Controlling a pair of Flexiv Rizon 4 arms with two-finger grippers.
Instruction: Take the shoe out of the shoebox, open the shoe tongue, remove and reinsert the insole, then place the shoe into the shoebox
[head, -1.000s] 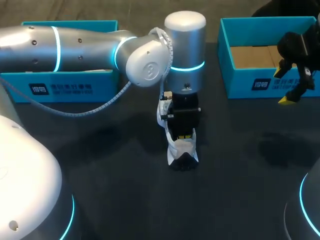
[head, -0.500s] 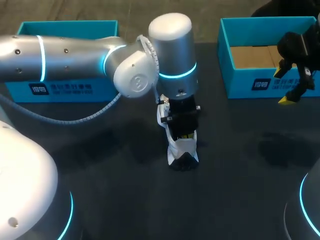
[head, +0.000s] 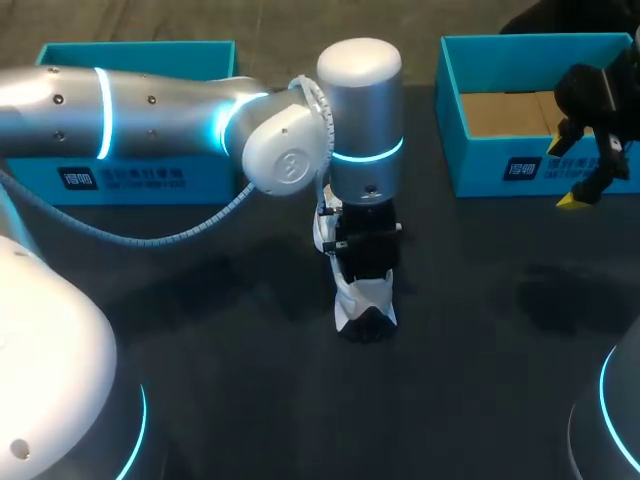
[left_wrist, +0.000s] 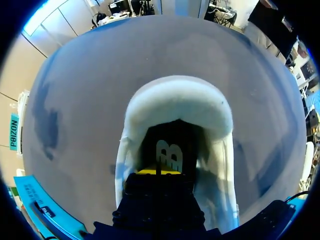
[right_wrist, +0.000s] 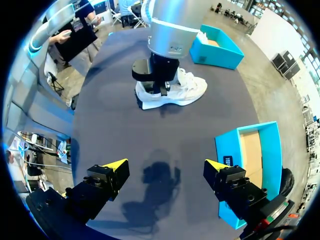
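Observation:
A white shoe (head: 354, 298) lies on the dark table near the middle, also seen ahead of my right gripper as the shoe (right_wrist: 189, 91). My left arm comes in over it, and my left gripper (head: 368, 277) points straight down into the shoe's opening. In the left wrist view the left gripper (left_wrist: 158, 171) is shut, its yellow tips together on the dark insole (left_wrist: 168, 152) inside the white heel collar (left_wrist: 178, 95). Whether it pinches the insole I cannot tell. My right gripper (right_wrist: 165, 165) is open and empty, hanging in front of the right shoebox (head: 500, 165).
A second blue box (head: 130, 175) stands at the back left, partly behind my left arm. The right shoebox (right_wrist: 252, 155) lies close beside my right gripper's finger. Bare tabletop lies between the shoe and my right gripper.
My left wrist swung slightly left and toward me, and its gripper sank deeper into the shoe, so its yellow tips no longer show from above. The shoe and right arm stayed put.

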